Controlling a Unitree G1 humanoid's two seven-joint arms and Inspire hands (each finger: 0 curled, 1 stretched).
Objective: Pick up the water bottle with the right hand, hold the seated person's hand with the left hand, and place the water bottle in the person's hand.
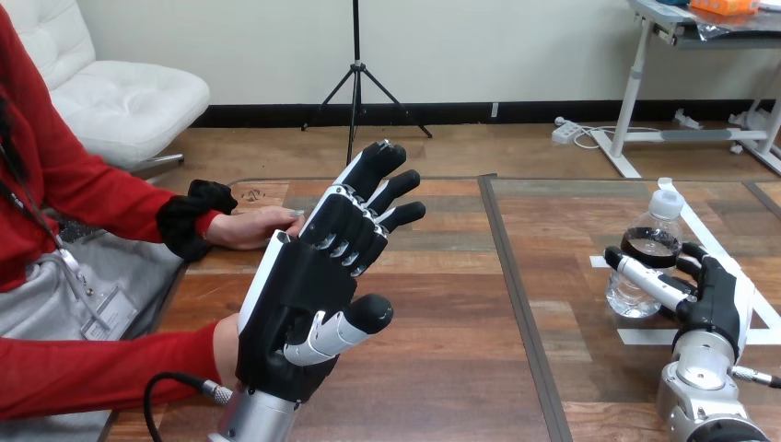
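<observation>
One step of three underway: right hand (723,299) curled round bottle (655,219), standing on table (442,359) at right, unlifted; left hand (313,276) open, raised beside person's hand (250,227), contact n/k; nxt: let go of bottle, then clasp hand.

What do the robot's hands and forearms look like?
The left hand is black, with a white shell along its outer edge and black fingers with white and silver segments. The right hand is black too, with a white shell on its back. Both sit on round silver forearms.
</observation>
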